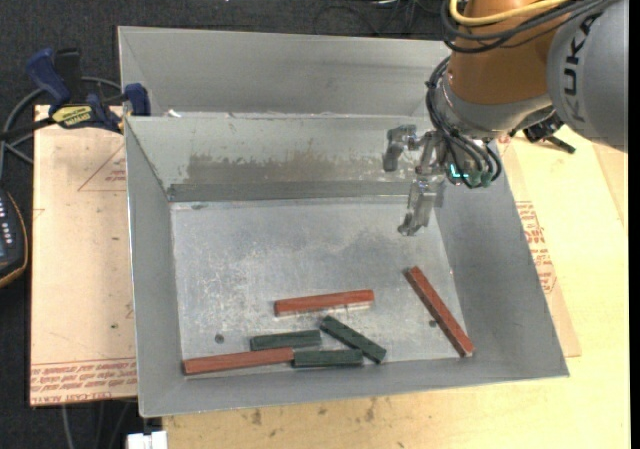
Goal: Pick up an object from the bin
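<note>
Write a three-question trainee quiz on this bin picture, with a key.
1. How many sticks lie in the grey metal bin in all?
2. True or false: the gripper holds a dark green stick.
3. Which stick lies nearest the gripper?
A. the slanted red-brown stick by the right wall
B. the red-brown stick at the front left
C. a dark green stick near the front

Key
1. Six: three red-brown sticks and three dark green sticks.
2. False: all the dark green sticks lie on the bin floor.
3. A
</note>
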`<state>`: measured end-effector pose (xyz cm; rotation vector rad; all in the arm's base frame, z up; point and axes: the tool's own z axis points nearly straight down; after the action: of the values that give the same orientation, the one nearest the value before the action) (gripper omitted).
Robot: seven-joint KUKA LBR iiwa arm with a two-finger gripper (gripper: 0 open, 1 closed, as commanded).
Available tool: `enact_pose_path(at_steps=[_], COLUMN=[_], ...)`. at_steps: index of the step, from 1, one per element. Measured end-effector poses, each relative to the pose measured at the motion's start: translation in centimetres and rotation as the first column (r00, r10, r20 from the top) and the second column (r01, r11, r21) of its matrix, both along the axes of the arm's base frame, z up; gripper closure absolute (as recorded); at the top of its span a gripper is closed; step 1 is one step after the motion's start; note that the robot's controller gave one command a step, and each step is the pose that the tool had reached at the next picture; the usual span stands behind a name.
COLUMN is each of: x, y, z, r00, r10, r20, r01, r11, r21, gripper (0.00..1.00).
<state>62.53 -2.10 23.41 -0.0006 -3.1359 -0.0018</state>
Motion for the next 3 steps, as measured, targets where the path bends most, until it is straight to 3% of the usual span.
enact_pose_path(at_steps=[1, 2, 3], x=[-5.9, -8.4, -8.2], y=[0.7, 4.4, 4.2], z=[-10.3, -16.3, -16.0], r00=[1.000, 0.999, 1.000], r10=[-0.024, 0.034, 0.030], r20=[-0.004, 0.001, 0.007], r01=[0.024, -0.034, -0.030], r11=[1.000, 0.999, 1.000], r21=[0.001, 0.001, 0.000], gripper=[0.00, 0.00, 1.00])
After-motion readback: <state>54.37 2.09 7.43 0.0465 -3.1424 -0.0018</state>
